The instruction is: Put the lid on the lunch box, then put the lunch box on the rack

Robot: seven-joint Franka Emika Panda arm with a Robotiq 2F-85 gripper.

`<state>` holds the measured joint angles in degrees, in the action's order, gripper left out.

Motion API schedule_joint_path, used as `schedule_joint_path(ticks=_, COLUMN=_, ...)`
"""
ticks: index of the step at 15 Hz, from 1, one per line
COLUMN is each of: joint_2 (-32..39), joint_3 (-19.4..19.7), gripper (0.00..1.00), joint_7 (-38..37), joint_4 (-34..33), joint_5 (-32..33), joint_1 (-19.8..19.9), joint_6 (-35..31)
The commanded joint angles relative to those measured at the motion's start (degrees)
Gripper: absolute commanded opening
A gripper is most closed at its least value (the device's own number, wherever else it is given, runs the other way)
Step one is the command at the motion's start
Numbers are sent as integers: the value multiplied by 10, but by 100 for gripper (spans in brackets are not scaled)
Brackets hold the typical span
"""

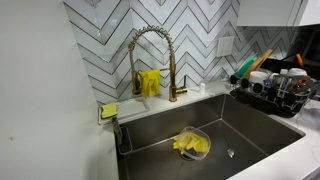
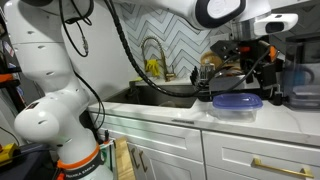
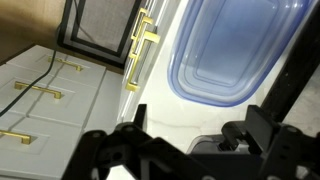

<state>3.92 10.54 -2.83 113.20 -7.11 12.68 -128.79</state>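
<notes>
The blue translucent lid lies on a clear container on the white counter, and in the wrist view it fills the upper right. My gripper hangs above the counter beside the lid, open and empty; in the wrist view its two black fingers stand apart over bare counter beside the lid's edge. The clear lunch box sits in the sink basin with something yellow inside it. The black wire rack stands on the counter beside the sink, loaded with dishes and utensils; in an exterior view it is partly hidden behind the gripper.
A gold spring faucet rises behind the steel sink. A yellow sponge lies at the sink's corner. White cabinets with gold handles run below the counter. The robot's white base stands by the cabinets.
</notes>
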Motion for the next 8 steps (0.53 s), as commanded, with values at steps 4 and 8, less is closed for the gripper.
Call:
schedule_joint_path(ticks=4, joint_2=38, joint_3=3, gripper=100, joint_7=182, joint_4=-45, joint_5=-61, joint_1=16, joint_6=46)
schedule_joint_path(ticks=8, joint_2=78, joint_3=0, gripper=100, joint_7=294, joint_4=-96, joint_5=-95, joint_1=35, joint_6=133)
